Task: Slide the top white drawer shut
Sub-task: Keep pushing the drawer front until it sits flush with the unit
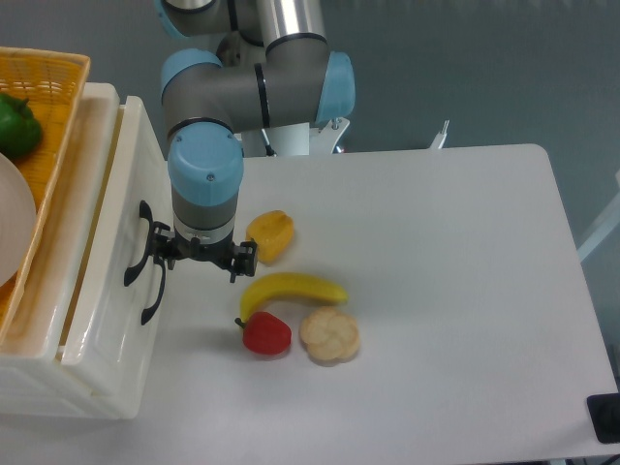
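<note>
White counter (436, 291) against a grey-blue backdrop, with a cream cabinet (77, 387) standing at its left edge and an orange wicker basket (44, 87) resting on the cabinet's top. Inside the basket lie a green pepper (17, 124) and part of a white plate (10, 232). At the cabinet's upper level, the top white drawer (107, 242) stands almost fully pushed in; only a narrow gap shows along its upper edge, so the task appears nearly complete. Two black handles are visible on the cabinet front, the upper handle (136, 254) just beside the hand (199, 260). Directed straight down from the arm's blue wrist, the hand sits against the drawer front at handle height, a placement that suits pushing leftward rather than grasping. Its fingers are spread wide apart; nothing is seen pinched between them. To the right of the hand, apart from the cabinet, lie an orange fruit (270, 235), a banana (291, 290), a red pepper (265, 333) and a round biscuit-like item (329, 335), all outside the pushing path.
</note>
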You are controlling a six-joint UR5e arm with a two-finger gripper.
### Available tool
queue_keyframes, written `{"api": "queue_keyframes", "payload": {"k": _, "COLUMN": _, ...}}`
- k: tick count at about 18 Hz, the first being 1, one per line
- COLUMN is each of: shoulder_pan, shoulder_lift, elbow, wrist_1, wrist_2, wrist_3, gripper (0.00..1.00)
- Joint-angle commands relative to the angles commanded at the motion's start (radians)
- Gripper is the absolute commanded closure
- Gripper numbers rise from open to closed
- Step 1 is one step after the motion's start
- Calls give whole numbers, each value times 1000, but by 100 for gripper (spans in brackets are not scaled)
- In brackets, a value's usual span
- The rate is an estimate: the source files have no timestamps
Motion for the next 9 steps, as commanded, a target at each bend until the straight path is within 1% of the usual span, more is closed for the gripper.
{"api": "queue_keyframes", "payload": {"k": 9, "shoulder_pan": -9, "shoulder_lift": 0, "elbow": 3, "wrist_1": 2, "wrist_2": 0, "wrist_3": 0, "gripper": 0}}
